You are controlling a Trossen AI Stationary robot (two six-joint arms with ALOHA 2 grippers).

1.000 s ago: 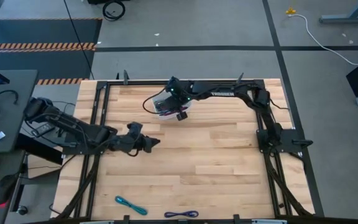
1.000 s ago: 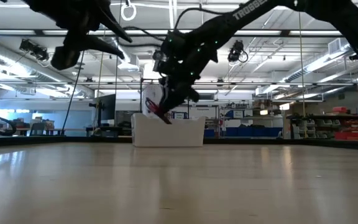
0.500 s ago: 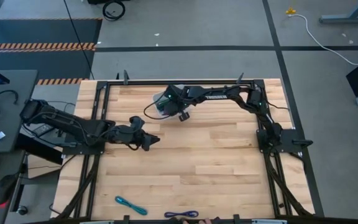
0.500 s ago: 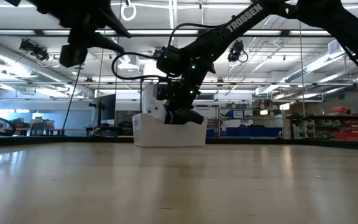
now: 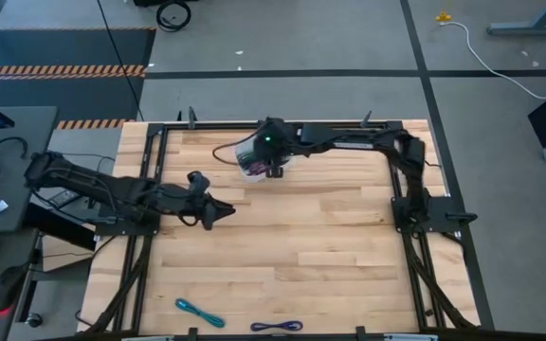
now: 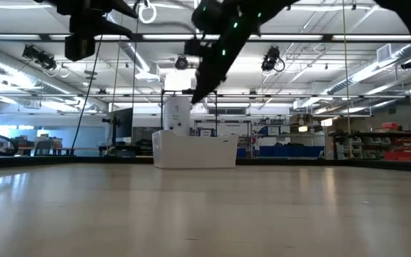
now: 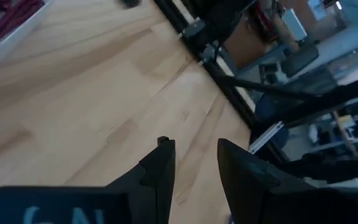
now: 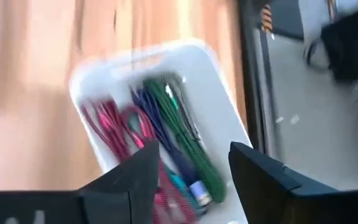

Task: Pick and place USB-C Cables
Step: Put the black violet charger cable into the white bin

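we hold our right end effector [image 8: 188,168] open and empty above the white bin [image 8: 219,106] of cables [image 8: 173,118]; our left end effector [image 7: 194,165] hangs open, empty

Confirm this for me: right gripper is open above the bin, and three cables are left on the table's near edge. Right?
Not quite. The high view shows only two cables on the table at that edge: a teal cable and a purple cable. The rest holds: the right gripper is open above the bin.
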